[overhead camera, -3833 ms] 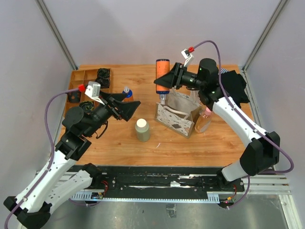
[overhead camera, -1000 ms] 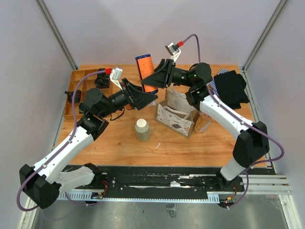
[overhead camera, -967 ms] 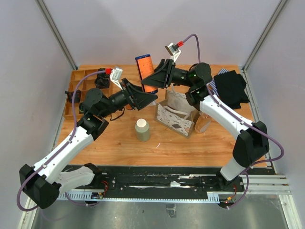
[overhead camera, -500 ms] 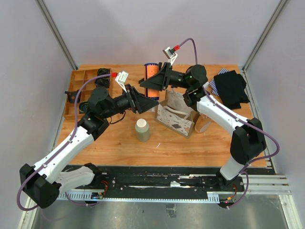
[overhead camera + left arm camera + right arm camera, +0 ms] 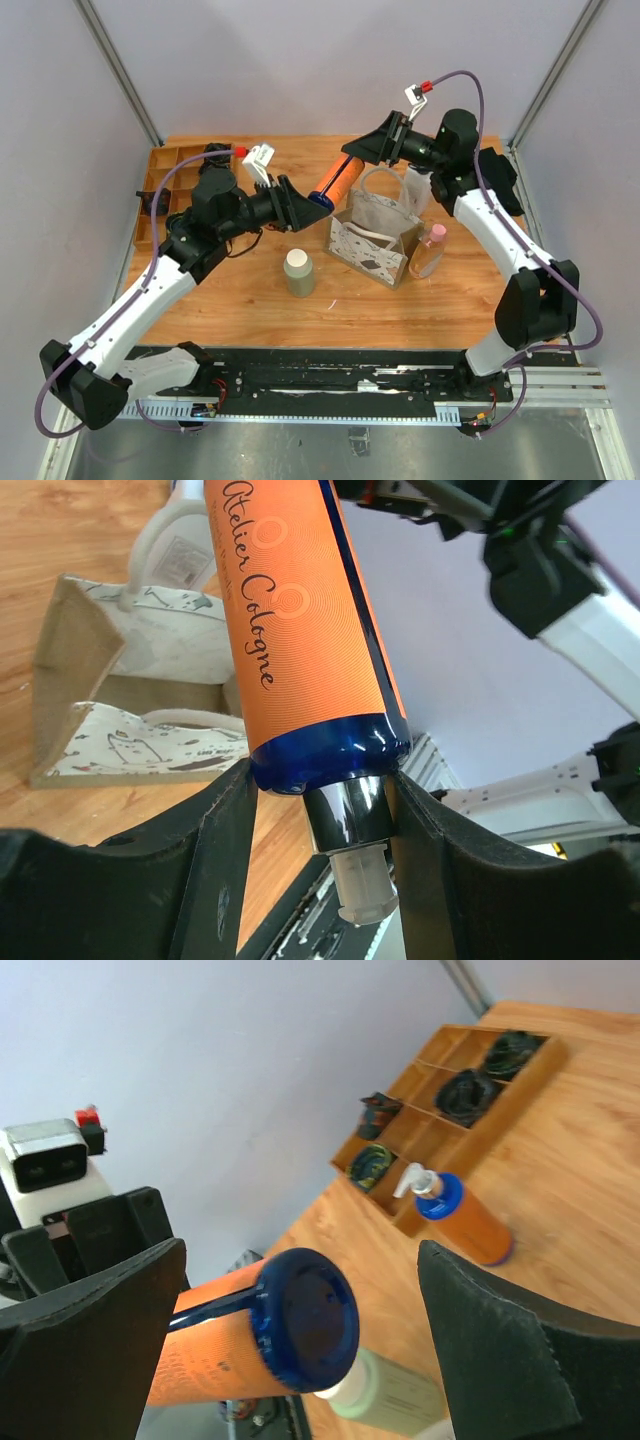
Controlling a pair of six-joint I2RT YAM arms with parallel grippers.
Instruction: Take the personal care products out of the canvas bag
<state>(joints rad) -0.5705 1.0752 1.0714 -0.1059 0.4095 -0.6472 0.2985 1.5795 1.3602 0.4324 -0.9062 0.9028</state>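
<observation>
Left pincer (image 5: pixel 322 775) clamped on the blue neck of the orange bottle (image 5: pixel 340 180), held slanted above the tabletop (image 5: pixel 240 300), just upper left of the canvas bag (image 5: pixel 375 238) at frame centre; right pincer (image 5: pixel 302 1248) spread wide around the bottle's base, not touching

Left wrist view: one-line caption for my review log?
Left jaws grip the orange bottle at its blue collar, canvas bag behind.

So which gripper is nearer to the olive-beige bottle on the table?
Left. The left gripper hangs just behind the olive-beige bottle; the right gripper is farther back, beyond the canvas bag.
</observation>
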